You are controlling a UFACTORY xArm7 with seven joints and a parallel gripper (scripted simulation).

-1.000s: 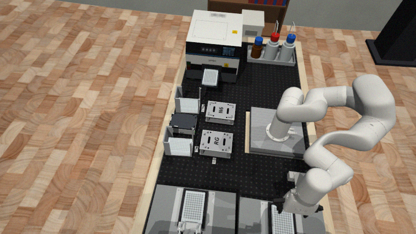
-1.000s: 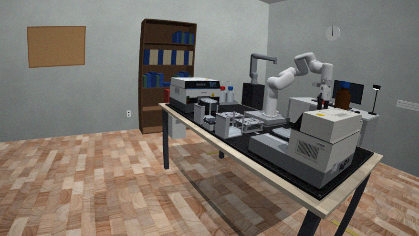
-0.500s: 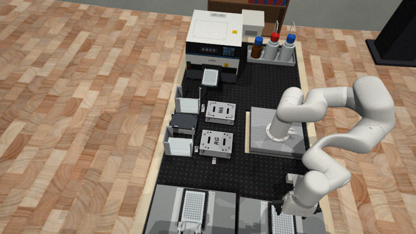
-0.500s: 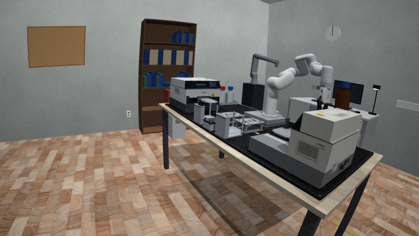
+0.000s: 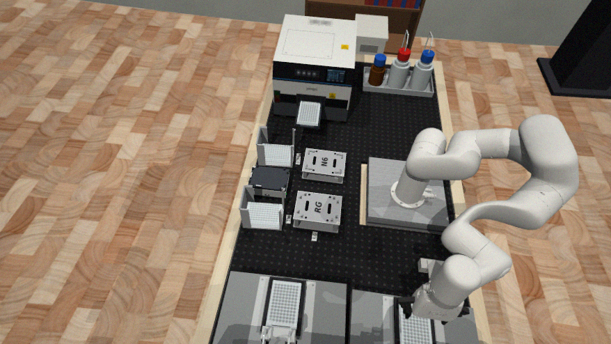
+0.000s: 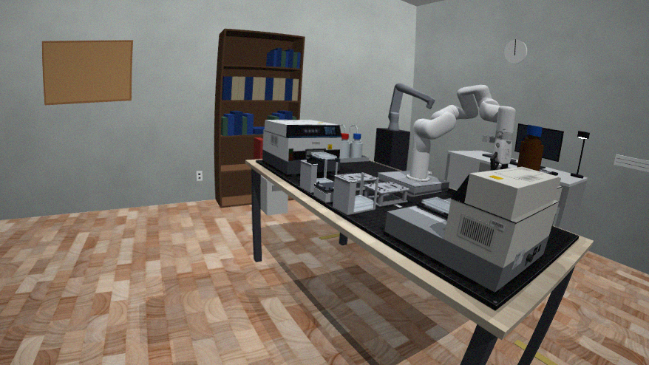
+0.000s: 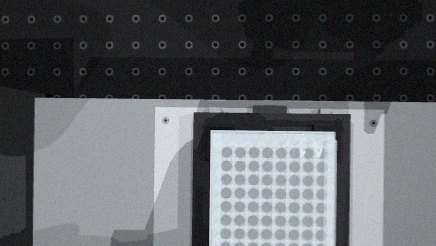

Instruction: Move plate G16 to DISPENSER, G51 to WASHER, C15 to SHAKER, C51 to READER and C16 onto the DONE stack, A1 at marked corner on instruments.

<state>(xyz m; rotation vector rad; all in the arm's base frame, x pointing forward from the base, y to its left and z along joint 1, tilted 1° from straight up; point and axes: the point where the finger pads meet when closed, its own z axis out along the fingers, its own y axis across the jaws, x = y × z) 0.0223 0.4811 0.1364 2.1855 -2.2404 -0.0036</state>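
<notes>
My gripper point(image 5: 416, 311) point(image 6: 496, 162) hangs open and empty over the instrument at the near right of the deck; its fingers do not show in the wrist view. Below it a white well plate point(image 5: 414, 331) point(image 7: 272, 190) sits flat in a black carrier. A second white plate point(image 5: 283, 303) sits on the near left instrument. A third plate point(image 5: 308, 113) lies on the tray of the big white instrument at the back. Two deep racks at the left edge each show a white plate, the far one point(image 5: 276, 154) and the near one point(image 5: 264, 215). A dark box point(image 5: 268, 178) stands between them.
Nests N6 point(image 5: 323, 161) and RG point(image 5: 319, 207) stand mid-deck, both bare. The arm's base point(image 5: 410, 192) is on a grey plinth at the right. Three bottles point(image 5: 399, 68) stand in a tray at the back right. The rack walls point(image 5: 246, 200) rise above their plates.
</notes>
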